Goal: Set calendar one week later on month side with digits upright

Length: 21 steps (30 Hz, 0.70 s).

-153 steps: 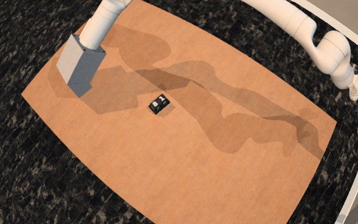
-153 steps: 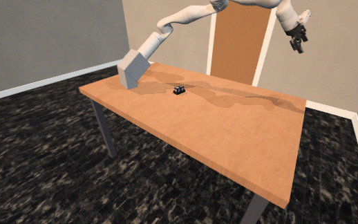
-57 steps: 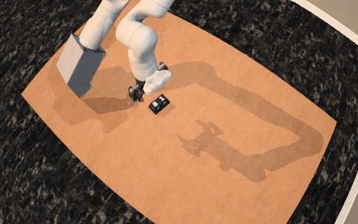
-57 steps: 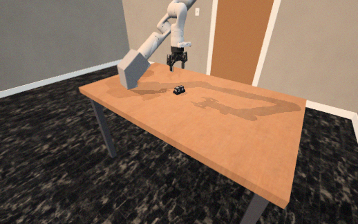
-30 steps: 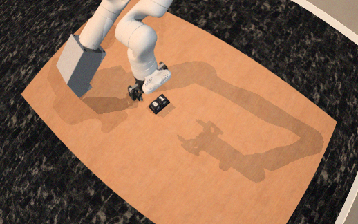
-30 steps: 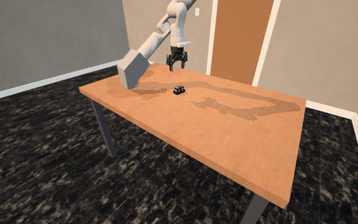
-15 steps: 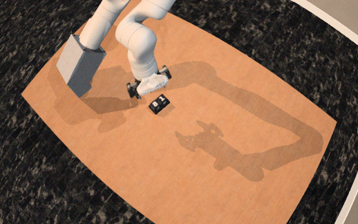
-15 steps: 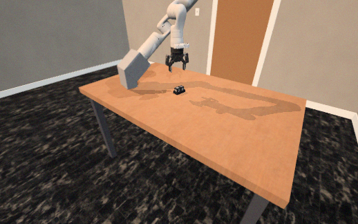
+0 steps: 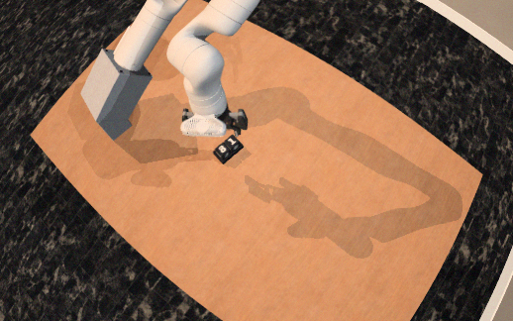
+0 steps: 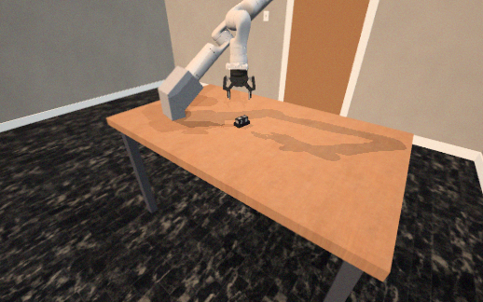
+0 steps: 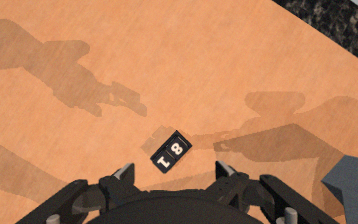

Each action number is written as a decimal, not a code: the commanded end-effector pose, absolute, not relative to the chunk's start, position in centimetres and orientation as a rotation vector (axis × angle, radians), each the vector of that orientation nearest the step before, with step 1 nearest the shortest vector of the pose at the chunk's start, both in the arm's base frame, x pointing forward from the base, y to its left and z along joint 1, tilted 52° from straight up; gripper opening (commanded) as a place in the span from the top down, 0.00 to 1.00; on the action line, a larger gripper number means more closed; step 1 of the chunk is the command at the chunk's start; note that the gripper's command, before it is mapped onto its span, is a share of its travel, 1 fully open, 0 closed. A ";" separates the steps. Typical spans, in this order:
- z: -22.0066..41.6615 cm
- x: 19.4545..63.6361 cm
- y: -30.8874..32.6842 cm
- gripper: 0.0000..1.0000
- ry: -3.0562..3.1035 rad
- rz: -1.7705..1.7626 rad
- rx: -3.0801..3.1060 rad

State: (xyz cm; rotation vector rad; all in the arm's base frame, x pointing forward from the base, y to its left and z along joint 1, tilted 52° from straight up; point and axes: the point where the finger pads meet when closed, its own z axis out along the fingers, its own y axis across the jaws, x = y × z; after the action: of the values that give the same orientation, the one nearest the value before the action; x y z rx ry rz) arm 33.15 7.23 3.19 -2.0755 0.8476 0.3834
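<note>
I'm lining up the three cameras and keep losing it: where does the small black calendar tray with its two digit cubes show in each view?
Top: the small black calendar tray lies left of centre, just below the open gripper.
Exterior: upper middle, a small dark block on the orange wooden table, below the gripper.
Wrist: just below centre, turned diagonally, above the fingertips.
Shared landmark: the grey arm base.
</note>
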 end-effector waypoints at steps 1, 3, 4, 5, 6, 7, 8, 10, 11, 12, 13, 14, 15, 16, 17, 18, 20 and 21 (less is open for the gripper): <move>3.0 33.0 7.6 0.00 0.893 0.423 -2.062; 2.8 33.0 7.8 0.00 0.985 0.468 -2.029; 2.7 33.0 7.9 0.00 1.029 0.490 -2.012; 2.7 33.0 8.0 0.00 1.073 0.512 -1.994; 2.6 33.0 8.1 0.00 1.116 0.533 -1.976; 2.5 33.0 8.2 0.00 1.158 0.553 -1.957; 2.4 33.0 8.3 0.00 1.199 0.573 -1.939; 2.3 33.0 8.4 0.00 1.276 0.610 -1.901; 2.2 33.1 8.5 0.00 1.313 0.627 -1.882; 2.1 33.1 8.6 0.00 1.347 0.644 -1.864; 2.1 33.1 8.6 0.00 1.380 0.659 -1.846; 2.0 33.1 8.7 0.00 1.411 0.674 -1.829; 1.9 33.1 8.7 0.00 1.440 0.687 -1.812; 1.9 33.1 8.7 0.00 1.440 0.687 -1.812; 1.9 33.1 8.7 0.00 1.440 0.687 -1.812; 1.9 33.1 8.8 0.00 1.468 0.700 -1.796; 1.8 33.1 8.9 0.00 1.516 0.722 -1.766; 1.7 33.1 8.9 0.00 1.537 0.732 -1.753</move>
State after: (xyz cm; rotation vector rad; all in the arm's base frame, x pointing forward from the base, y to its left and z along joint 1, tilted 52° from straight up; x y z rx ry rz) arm 33.22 8.73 1.83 -1.7625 1.5169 0.7164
